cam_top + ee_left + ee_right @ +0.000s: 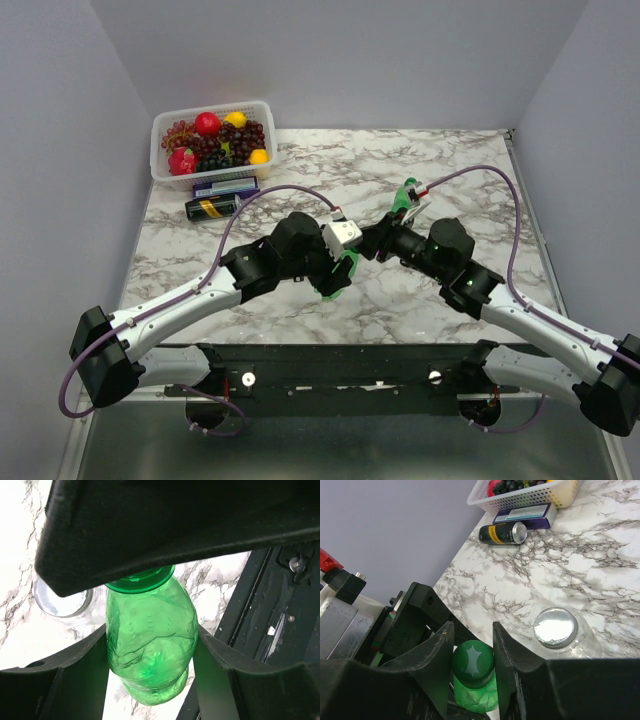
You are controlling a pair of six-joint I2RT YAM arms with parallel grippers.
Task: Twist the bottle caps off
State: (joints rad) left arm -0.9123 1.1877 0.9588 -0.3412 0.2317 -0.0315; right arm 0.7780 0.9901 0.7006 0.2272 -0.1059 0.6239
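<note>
A translucent green bottle (150,645) hangs above the marble table, and my left gripper (151,667) is shut on its crumpled body. In the top view this bottle (345,272) shows between the two wrists. Its dark green bottle cap (474,664) sits between the fingers of my right gripper (474,647), which press on it from both sides. A squat clear bottle (580,642) with a silvery-grey cap (555,627) stands on the table just beside them. The same clear bottle (62,600) is seen in the left wrist view. The arms hide it in the top view.
At the back left stand a white basket (212,140) of toy fruit, a purple box (225,186) and a dark can with a yellow label (212,208) lying on its side. A green shape (405,195) shows behind the right wrist. The dark arm mount (340,365) runs along the near edge.
</note>
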